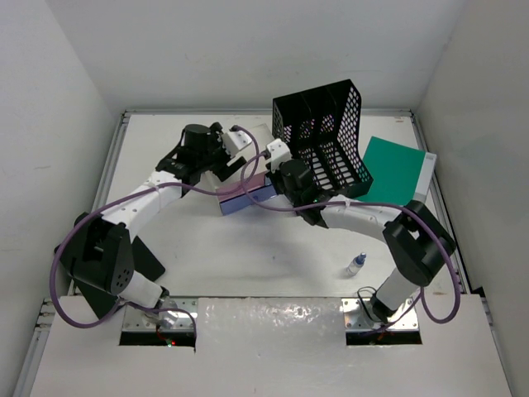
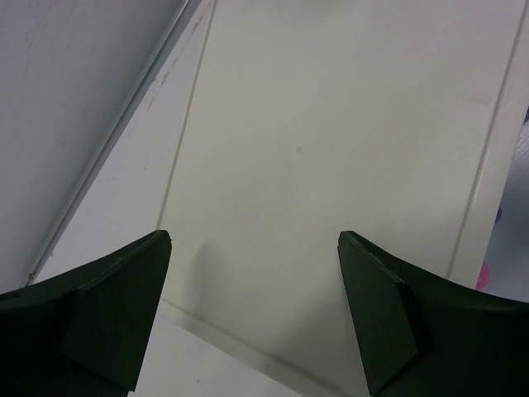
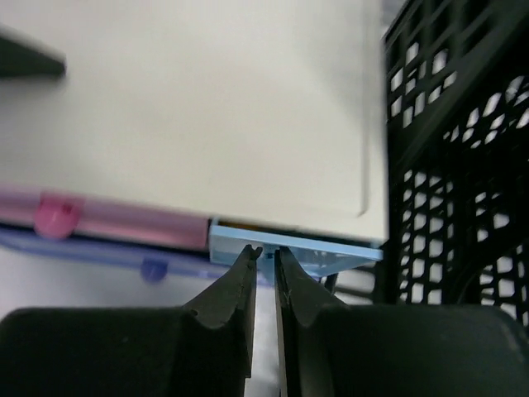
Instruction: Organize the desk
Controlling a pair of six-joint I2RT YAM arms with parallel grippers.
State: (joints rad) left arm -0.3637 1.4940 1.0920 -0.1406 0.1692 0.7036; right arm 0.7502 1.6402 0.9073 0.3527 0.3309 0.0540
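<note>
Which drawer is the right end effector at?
The pale blue drawer beside the black mesh rack; the right end effector's tips sit at its front, while the pink drawer lies further left.

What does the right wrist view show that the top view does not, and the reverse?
Only the right wrist view: a pink knob, and how the right gripper, nearly shut, meets a light-blue drawer. Only the top view: the green book, the bottle, most of the left arm. Both: the drawer box and the black rack.
</note>
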